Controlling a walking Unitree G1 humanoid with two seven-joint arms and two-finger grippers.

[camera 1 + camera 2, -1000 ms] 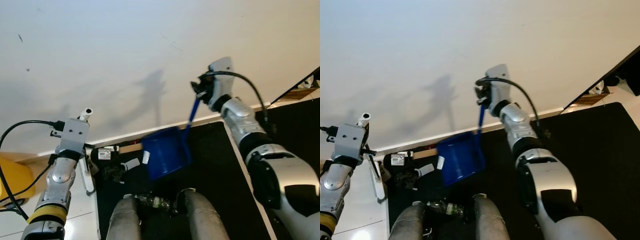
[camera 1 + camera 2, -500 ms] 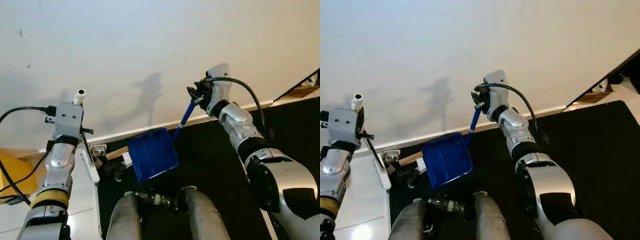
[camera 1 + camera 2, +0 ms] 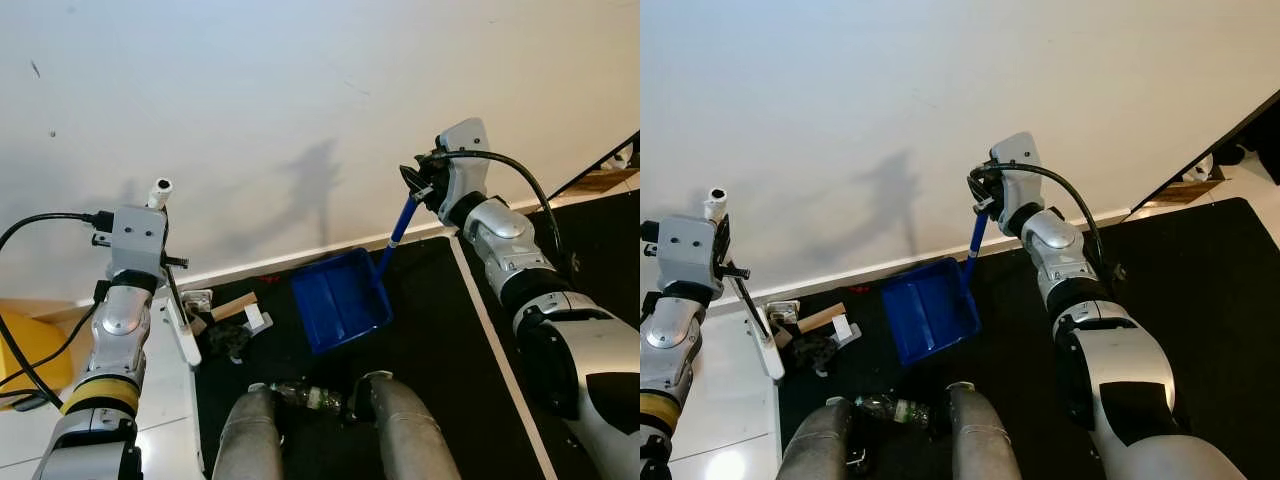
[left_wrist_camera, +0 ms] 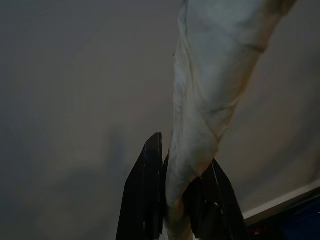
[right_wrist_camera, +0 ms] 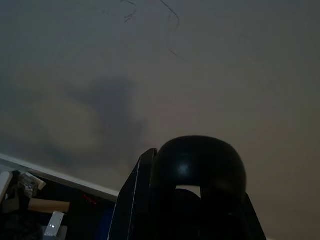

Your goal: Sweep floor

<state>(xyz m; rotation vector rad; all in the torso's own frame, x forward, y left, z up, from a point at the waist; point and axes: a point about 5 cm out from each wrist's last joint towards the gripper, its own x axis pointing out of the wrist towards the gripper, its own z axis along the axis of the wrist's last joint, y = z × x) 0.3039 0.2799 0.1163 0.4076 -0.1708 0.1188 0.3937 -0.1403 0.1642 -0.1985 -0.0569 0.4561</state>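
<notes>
White wall and baseboard back a black mat where litter (image 3: 228,330) lies just left of the blue dustpan (image 3: 340,300), whose tray rests tilted on the mat. Judging by this, collecting is in hand: next the pan must sit flat beside the scraps. Right gripper (image 3: 422,186), raised toward the wall, pinches the pan's handle top; left gripper (image 4: 175,200), forearm upright, clamps the white broom handle (image 3: 180,325)

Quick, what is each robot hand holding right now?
Left gripper: shut on the white broom handle.
Right gripper: shut on the handle of the blue dustpan.
</notes>
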